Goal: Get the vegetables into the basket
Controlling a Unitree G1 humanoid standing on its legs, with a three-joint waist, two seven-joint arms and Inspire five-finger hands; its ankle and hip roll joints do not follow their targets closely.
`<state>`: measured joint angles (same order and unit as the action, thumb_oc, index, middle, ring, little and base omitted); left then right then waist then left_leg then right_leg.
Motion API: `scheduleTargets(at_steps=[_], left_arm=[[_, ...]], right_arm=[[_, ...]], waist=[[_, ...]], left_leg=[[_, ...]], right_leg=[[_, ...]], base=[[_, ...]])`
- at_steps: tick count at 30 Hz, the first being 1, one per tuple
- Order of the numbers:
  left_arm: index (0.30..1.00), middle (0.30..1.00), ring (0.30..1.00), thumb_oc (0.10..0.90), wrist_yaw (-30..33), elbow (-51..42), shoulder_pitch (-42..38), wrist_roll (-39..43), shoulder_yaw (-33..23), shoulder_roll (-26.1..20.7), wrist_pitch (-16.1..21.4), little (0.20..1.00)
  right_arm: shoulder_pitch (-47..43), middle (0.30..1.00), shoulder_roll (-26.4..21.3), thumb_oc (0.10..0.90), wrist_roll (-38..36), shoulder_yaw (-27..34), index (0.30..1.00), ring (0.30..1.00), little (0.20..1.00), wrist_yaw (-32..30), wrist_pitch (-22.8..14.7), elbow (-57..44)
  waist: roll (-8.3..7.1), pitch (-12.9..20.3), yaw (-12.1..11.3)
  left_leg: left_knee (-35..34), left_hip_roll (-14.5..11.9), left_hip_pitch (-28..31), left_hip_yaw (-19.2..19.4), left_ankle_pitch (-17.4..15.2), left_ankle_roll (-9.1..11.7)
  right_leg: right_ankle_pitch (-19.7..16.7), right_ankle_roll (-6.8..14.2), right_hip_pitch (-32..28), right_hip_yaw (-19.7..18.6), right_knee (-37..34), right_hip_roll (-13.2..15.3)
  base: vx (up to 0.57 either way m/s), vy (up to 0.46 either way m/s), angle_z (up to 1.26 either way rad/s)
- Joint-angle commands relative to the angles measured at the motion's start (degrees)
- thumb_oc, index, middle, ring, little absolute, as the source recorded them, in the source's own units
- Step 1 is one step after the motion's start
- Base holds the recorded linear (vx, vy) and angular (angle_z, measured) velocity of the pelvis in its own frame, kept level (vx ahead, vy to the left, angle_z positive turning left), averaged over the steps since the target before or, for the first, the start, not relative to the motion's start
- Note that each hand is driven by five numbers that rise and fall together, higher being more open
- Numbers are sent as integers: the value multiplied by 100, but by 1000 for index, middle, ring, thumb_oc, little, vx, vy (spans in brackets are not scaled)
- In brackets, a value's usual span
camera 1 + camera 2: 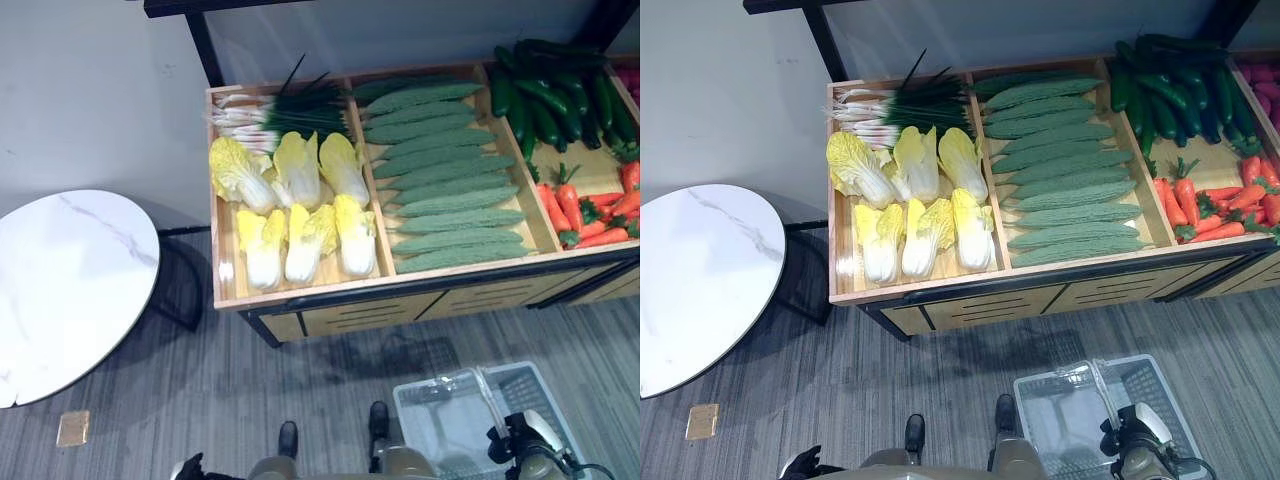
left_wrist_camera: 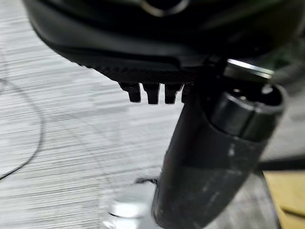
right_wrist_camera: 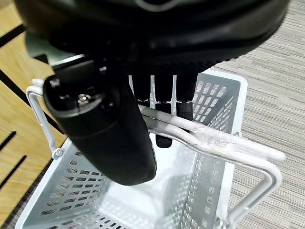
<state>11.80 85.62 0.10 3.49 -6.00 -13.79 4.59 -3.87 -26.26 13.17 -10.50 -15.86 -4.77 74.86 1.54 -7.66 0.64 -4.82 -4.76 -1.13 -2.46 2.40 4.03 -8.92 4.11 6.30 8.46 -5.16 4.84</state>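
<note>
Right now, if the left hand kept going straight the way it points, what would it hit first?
Probably the grey floor: the left hand hangs low with its fingers aimed at bare carpet. Depth is unclear.

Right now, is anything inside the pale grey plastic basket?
No vegetables lie in the pale grey plastic basket: its perforated floor is bare where visible. The right robot hand, curled round the white wire handles, hides part of the interior.

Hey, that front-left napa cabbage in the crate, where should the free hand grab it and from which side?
Probably around the napa cabbage at its thick white base, coming from above with the left hand. It lies flat, base toward the crate's front wall, with a neighbour close on one side, so only the top and left side are open.
</note>
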Motion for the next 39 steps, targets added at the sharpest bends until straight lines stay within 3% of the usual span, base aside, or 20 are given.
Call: scheduleTargets(at_steps=[1, 3, 9, 10, 11, 14, 16, 19, 25, 31, 39], left_arm=[[1000, 1000, 1000, 900, 942, 404, 366, 479, -707, -923, -159, 1000], [1000, 1000, 1000, 900, 1355, 318, 259, 584, -1070, -1472, -51, 1000], [1000, 1000, 1000, 900, 2086, -432, -23, 787, -1413, -2315, 316, 1000], [1000, 1000, 1000, 900, 2430, -1435, -10, 771, -1396, -2329, 512, 1000], [1000, 1000, 1000, 900, 2448, -1478, 15, 757, -1407, -2309, 488, 1000], [1000, 1000, 1000, 900, 3062, -4393, 317, 263, -1593, -2100, 765, 1000], [1000, 1000, 1000, 900, 3197, -4948, 242, 68, -1551, -2061, 821, 1000], [1000, 1000, 1000, 900, 3217, -5433, 158, -76, -1545, -1900, 865, 1000], [1000, 1000, 1000, 900, 2712, -7164, -84, -82, -958, -1608, 1333, 1000], [1000, 1000, 1000, 900, 2017, -7572, -294, 514, -419, -1398, 1555, 1000], [1000, 1000, 1000, 900, 1637, -7425, -512, 621, 118, -1293, 1437, 1000]], right_arm=[[-33, 300, -219, 400, 108, 55, 300, 300, 300, -321, -116, 57], [30, 300, -225, 400, 135, 16, 300, 300, 300, -345, -171, 52], [85, 300, -171, 400, 209, -153, 300, 300, 300, -385, -266, 109], [137, 300, -137, 400, 237, -164, 300, 300, 300, -418, -295, 62], [143, 300, -140, 400, 239, -167, 300, 300, 300, -419, -295, 60], [334, 300, -61, 400, 266, 36, 300, 300, 300, -427, -267, 49], [371, 300, -25, 400, 282, 52, 300, 300, 300, -428, -250, 33], [399, 300, -11, 400, 291, 50, 300, 300, 300, -388, -232, -19], [365, 300, 45, 400, 258, -45, 300, 300, 300, -302, -184, -81], [267, 300, 40, 400, 277, -152, 300, 300, 300, -219, -166, -173], [180, 300, 25, 400, 265, -218, 300, 300, 300, -217, -213, -331]], waist=[[-348, 196, -151], [-326, 234, -167], [-319, 234, -169], [-331, 232, -184], [-327, 234, -182], [-386, 264, -251], [-402, 275, -234], [-433, 277, -207], [-448, 265, -121], [-433, 278, -5], [-449, 271, 103]], left_leg=[[-18, -109, -155, -240, -22, 203], [-18, -102, -123, -243, -36, 216], [-18, -95, -96, -275, -45, 238], [-18, -86, -96, -298, -44, 235], [-18, -87, -90, -297, -46, 235], [-18, -63, -95, -401, -60, 220], [-18, -56, -101, -417, -65, 220], [-18, -58, -96, -417, -69, 227], [-18, -59, -78, -364, -90, 222], [-18, -93, -1, -220, -125, 209], [-18, -156, 59, -76, -149, 212]], right_leg=[[260, 482, -168, -94, 70, 477], [262, 496, -231, -64, 51, 493], [271, 540, -290, -27, 29, 510], [277, 552, -301, -26, 27, 512], [279, 552, -306, -27, 27, 512], [334, 565, -370, 39, 24, 524], [343, 565, -376, 37, 22, 518], [341, 556, -381, 17, 22, 521], [337, 547, -360, -62, 16, 508], [347, 529, -336, -203, 16, 478], [354, 525, -298, -354, 16, 421]], base=[[52, 52, 4], [48, 31, 3], [11, 4, 10], [0, 0, 0], [0, 0, 0], [3, -25, 6], [3, -12, 3], [-3, -5, -1], [0, 0, 0], [8, -2, -9], [14, -9, -13]])
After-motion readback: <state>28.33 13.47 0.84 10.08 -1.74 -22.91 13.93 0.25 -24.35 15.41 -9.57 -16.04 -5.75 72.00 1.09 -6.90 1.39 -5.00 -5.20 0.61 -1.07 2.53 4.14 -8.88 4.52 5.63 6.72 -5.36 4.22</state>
